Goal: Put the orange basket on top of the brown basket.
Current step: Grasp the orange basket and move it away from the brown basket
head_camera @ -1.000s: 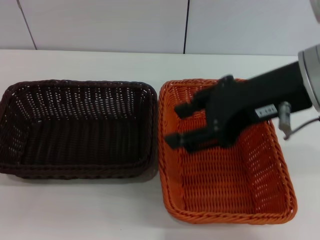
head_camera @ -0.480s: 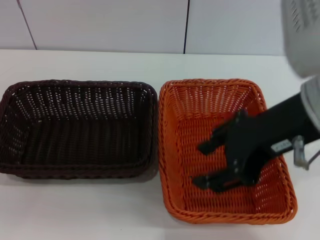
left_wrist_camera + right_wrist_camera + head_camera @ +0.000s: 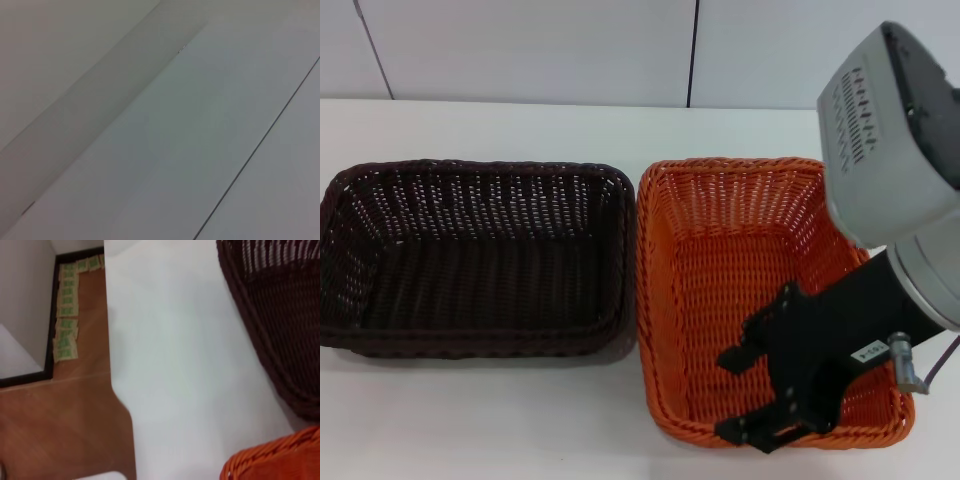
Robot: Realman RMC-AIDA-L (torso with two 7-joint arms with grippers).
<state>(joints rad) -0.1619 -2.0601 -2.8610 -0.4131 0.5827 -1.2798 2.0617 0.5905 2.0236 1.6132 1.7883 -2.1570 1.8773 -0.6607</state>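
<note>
Wicker weave covers both containers on the smooth white table [image 3: 520, 420]. To the robot's left sits the brown basket [image 3: 475, 255], a very dark, almost black rectangle with open-weave sloping walls, a tighter woven floor and a thick braided rim. Just beside it, their rims nearly touching, lies the orange basket [image 3: 770, 300], of the same rectangular shape and bright orange, with the same lattice sides and rope-like rim. Both rest flat on the tabletop, side by side, neither stacked on the other. The right gripper [image 3: 760, 395], matte black and angular on a black forearm beneath a grey ribbed housing, hangs over the near end of the orange basket; its two blunt fingers [image 3: 745, 350] stand apart with nothing between them, the lower one over the near rim. The right wrist view shows a corner of orange braid, the dark basket's curved wall, bare white table and brown floor [image 3: 60, 425] beyond its edge. The left gripper is out of sight.
</note>
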